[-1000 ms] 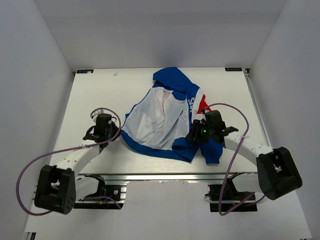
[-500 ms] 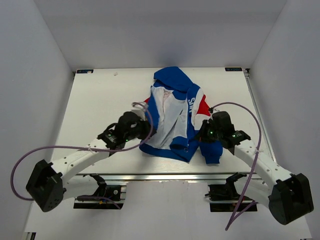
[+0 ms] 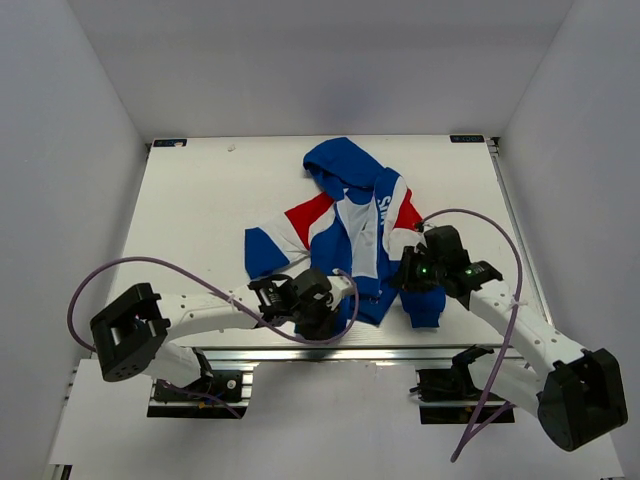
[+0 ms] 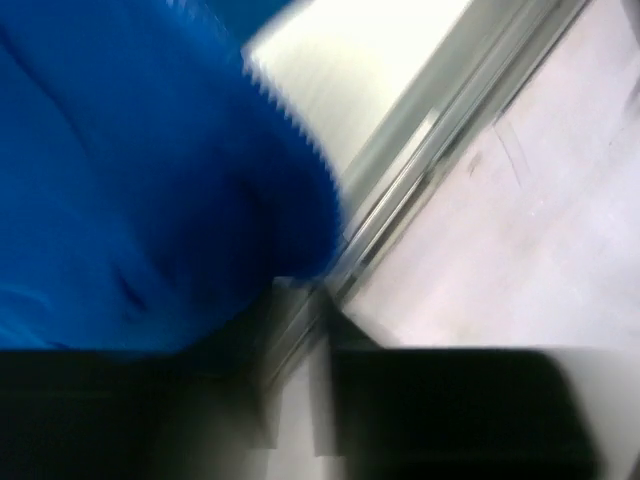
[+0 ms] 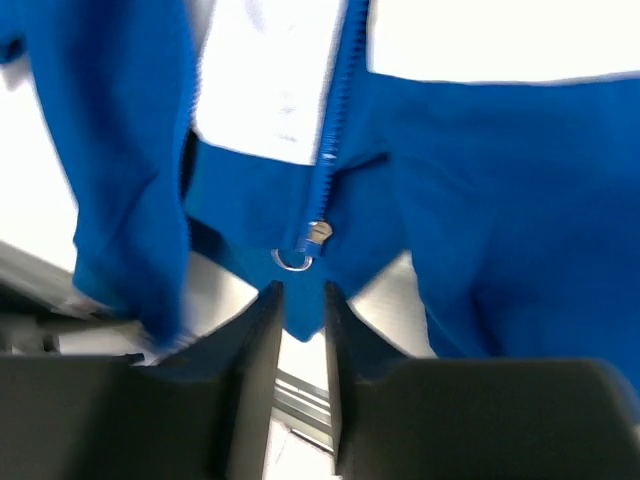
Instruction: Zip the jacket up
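The jacket [image 3: 350,215] lies front-up in the middle of the table, hood [image 3: 340,165] at the far end and both front panels still apart. In the right wrist view its zipper slider [image 5: 318,232] and ring pull [image 5: 293,262] sit at the bottom hem. My right gripper [image 5: 300,300] stands just below them, jaws a narrow gap apart, with a corner of blue hem between the tips. From above, the right gripper [image 3: 402,275] is at the hem's right side. The left gripper [image 3: 326,316] hovers at the hem's near edge; its blurred wrist view shows blue fabric [image 4: 150,180] up-left of slightly parted fingers [image 4: 400,410].
The table's front metal rail [image 4: 400,190] runs right beside the left gripper, and the white table [image 3: 200,190] stretches to the left. A blue sleeve [image 3: 425,305] lies under the right arm. Purple cables [image 3: 190,270] loop off both arms. White walls enclose the table.
The left arm swept right and nearer, folding the left panel partly over the white lining, but the front is still open. Its jaws have parted off the fabric. The right gripper's jaws have narrowed.
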